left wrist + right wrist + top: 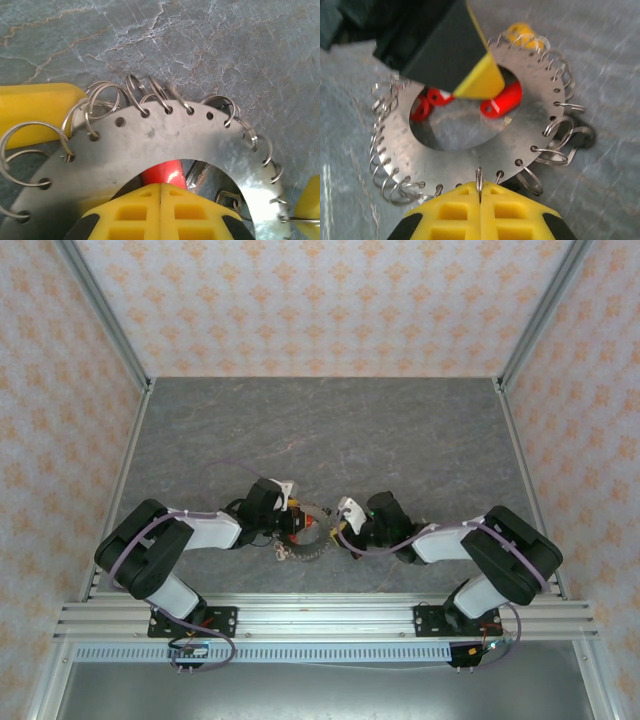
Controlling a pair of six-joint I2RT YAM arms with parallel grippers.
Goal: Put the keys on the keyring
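Right tool (pixel 480 192) pinches keyring (pixel 470 156): flat perforated steel disc, wire loops.

Even, bright light all round, soft shadows only; right wrist view goes mushy just above the right gripper (pixel 480 192), keyring (pixel 465 162) glaring pale there; left wrist view is crisp just past the left gripper (pixel 160 191), softer to either side
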